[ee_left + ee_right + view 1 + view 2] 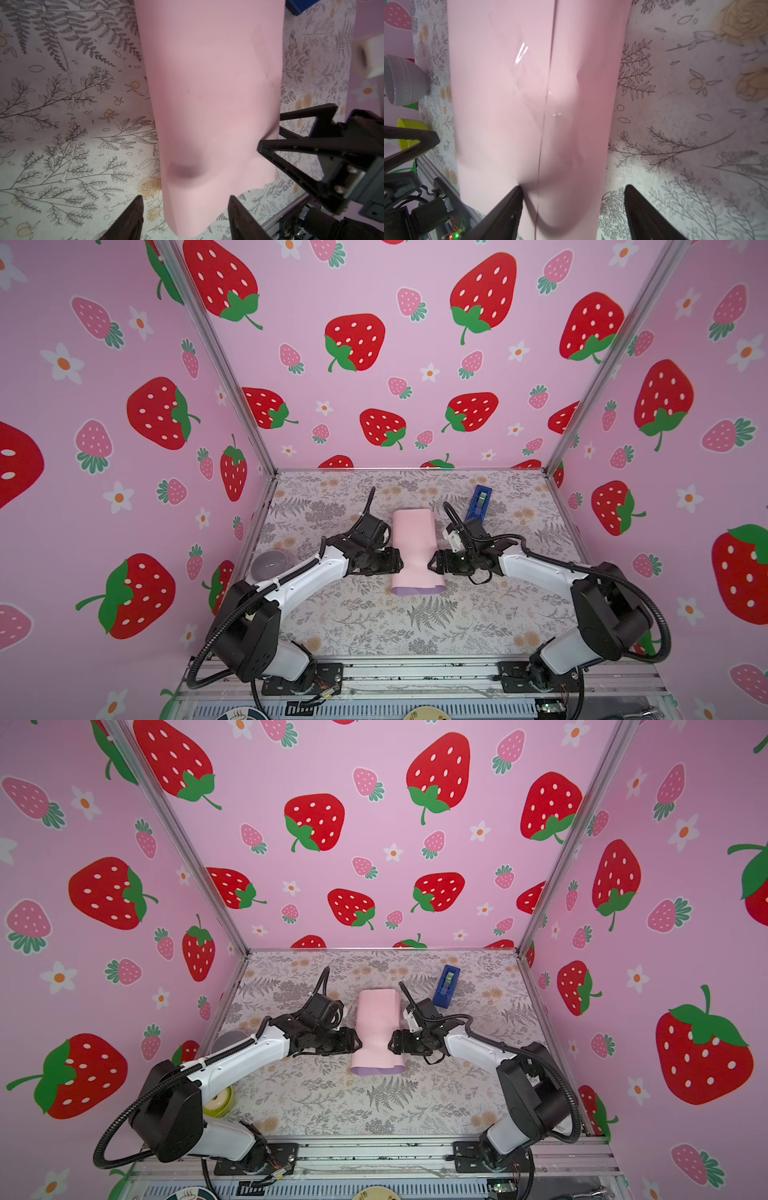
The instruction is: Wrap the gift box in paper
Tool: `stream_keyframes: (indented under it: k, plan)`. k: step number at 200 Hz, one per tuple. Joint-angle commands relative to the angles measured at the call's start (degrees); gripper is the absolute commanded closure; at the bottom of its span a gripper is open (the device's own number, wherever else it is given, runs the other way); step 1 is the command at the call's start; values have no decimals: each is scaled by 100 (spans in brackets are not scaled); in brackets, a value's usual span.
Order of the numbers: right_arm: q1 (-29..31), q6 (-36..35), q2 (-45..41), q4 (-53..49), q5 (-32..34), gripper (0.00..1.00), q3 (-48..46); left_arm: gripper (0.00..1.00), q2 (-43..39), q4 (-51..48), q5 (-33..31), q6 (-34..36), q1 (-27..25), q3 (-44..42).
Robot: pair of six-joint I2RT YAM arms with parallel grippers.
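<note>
The paper [413, 547] [376, 1027] lies mid-table, folded into a long tube with its pale pink face out and lilac showing at the near end. The gift box is hidden inside it. A lengthwise seam [548, 83] runs along the tube's top. My left gripper [399, 563] [358, 1043] is at the tube's left flank, open, with the paper [207, 93] bulging between its fingers [137, 209] without touching them. My right gripper [432, 563] [573, 193] faces it from the right, open. One of its fingertips [517, 192] dents the paper [508, 104].
A blue tape dispenser [478, 502] [446, 986] stands behind the right arm. A grey bowl [269, 566] [404, 81] sits at the table's left edge, with a yellow-green round object [218, 1100] nearer the front. Enclosure walls stand on three sides.
</note>
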Motion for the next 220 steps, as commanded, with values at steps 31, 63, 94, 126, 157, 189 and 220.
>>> stream_keyframes:
  k: [31,63,94,126,157,189,220]
  plan:
    - [43,222,171,555,309,26,-283,37,288,375,-778,-79,-110,-187]
    - [60,294,226,837,440,29,-435,39,404,529,-915,-56,-115,-270]
    - [94,345,255,1064,510,30,-553,43,686,638,-867,-52,-111,-227]
    - [140,450,192,1332,646,32,-724,48,871,828,-870,-118,-111,-268]
    - [233,571,94,1658,931,35,-912,54,976,976,-958,-240,-104,-311]
    - [418,736,9,1987,1520,37,-1093,58,1068,1099,-1000,-326,-107,-347]
    - [624,780,24,2424,1893,38,-1185,63,1217,1154,-981,-344,-111,-338]
